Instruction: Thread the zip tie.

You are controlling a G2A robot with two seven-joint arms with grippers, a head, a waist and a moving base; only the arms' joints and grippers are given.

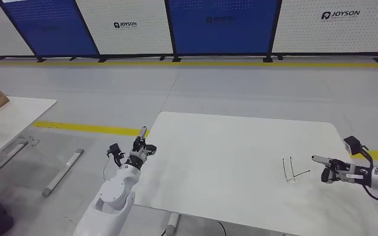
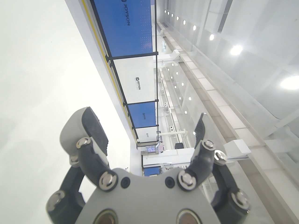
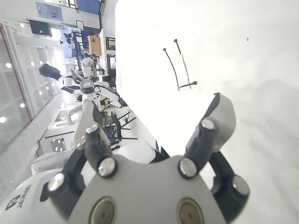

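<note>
Zip ties [image 1: 290, 169] (three thin black plastic strips, as far as I can make out) lie flat on the table [image 1: 236, 153], on its right-hand part and a little in from its right edge. Two long strips run nearly side by side, one gently bowed and one straighter, each ending in a small square head [image 3: 164, 49] at the end nearer the table's far edge. The third, shorter strip [image 3: 186, 85] lies across their other ends and touches both, its own head pointing toward the table's right edge.

The table top is white, smooth and matte, with rounded corners.

The right gripper [image 1: 322, 167] hangs over the table near its right edge, just beside the ties but apart from them. Its fingers [image 3: 222, 110] are spread wide with nothing between them. Each is a curved grey metal shell with a ribbed black pad, carried on black links with round silver rivets.

The left gripper [image 1: 142, 137] sits at the table's left edge, well apart from the ties. Its fingers [image 2: 92, 127] are spread wide too and hold nothing.
</note>
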